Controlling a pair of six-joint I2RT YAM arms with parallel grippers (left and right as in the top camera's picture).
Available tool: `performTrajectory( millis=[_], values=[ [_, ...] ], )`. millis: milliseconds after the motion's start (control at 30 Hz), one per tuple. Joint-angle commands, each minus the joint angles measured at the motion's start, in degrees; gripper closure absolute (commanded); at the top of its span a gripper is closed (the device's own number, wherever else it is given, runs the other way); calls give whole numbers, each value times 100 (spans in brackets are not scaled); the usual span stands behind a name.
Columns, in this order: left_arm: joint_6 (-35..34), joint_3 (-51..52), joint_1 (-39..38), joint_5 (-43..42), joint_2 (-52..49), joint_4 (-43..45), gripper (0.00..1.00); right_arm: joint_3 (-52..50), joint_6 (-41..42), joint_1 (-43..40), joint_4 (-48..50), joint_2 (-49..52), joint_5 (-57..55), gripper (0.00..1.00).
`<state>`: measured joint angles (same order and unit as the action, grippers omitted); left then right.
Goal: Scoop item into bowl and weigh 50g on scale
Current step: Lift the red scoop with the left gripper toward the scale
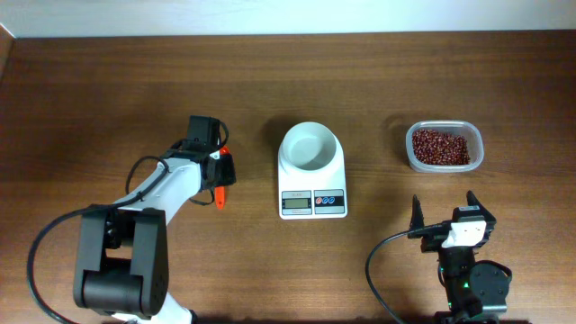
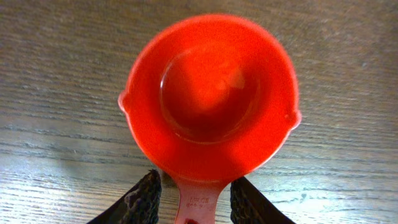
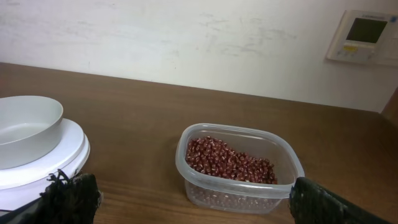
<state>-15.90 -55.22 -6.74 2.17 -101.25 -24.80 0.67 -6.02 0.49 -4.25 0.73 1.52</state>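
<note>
Red plastic fills the left wrist view: an empty measuring scoop (image 2: 208,99) lies cup-up on the wooden table (image 1: 108,81). Its handle runs back between the left gripper's (image 2: 196,180) two dark fingers (image 2: 144,200). Those jaws stand partly apart, one finger on each side of the handle, with a thin gap showing on both sides. They bracket the handle rather than pinch it.

From overhead, the scoop sits left of the table's centre and is mostly hidden under the gripper. An orange-red strip pokes out toward the near edge and a smaller bit shows on the far side, so its long axis runs roughly far edge to near edge. I cannot tell from above which end is which.

The white scale (image 1: 312,184) is at the middle of the table, its long side running far to near. Its display and buttons face the near edge. The white bowl (image 1: 310,147) sits empty on its platform.

The red-brown beans (image 1: 440,147) are a loose heap in a clear plastic container (image 1: 477,148) toward the far right, well apart from the scale.

The right gripper (image 1: 443,209) hovers near the right end of the near edge, pointing toward the container. Its jaws are spread wide with nothing between them.
</note>
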Motion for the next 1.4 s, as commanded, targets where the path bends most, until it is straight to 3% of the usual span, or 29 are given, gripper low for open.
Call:
performTrajectory(
  millis=[0,233,567,667,833,1000,1167,1267,1367],
  values=[
    [-61,166,-2,22,50,96,62,-35,35,-24,-22,-37,-11,1],
    [-55,179,-2,24,-162,282,64,-35,35,-24,-22,-37,-11,1],
    [52,149,-2,20,-109,306,86,-35,35,-24,-22,-37,-11,1],
    [48,140,15,-39,214,199,86,-35,35,-24,-22,-37,-11,1],
    [-450,-24,431,-992,1049,-153,88,-35,35,-24,-22,-37,-11,1],
    [-1436,-22,1062,-2323,1342,-188,100,-35,35,-24,-22,-37,-11,1],
    [-1775,-24,1067,-3244,1342,-162,100,-35,35,-24,-22,-37,-11,1],
    [-2455,-24,1073,-3510,1342,-136,100,-35,35,-24,68,-37,-195,1],
    [-2791,-24,1167,-4380,1342,72,100,-35,42,-20,83,-37,-214,1]
  ],
)
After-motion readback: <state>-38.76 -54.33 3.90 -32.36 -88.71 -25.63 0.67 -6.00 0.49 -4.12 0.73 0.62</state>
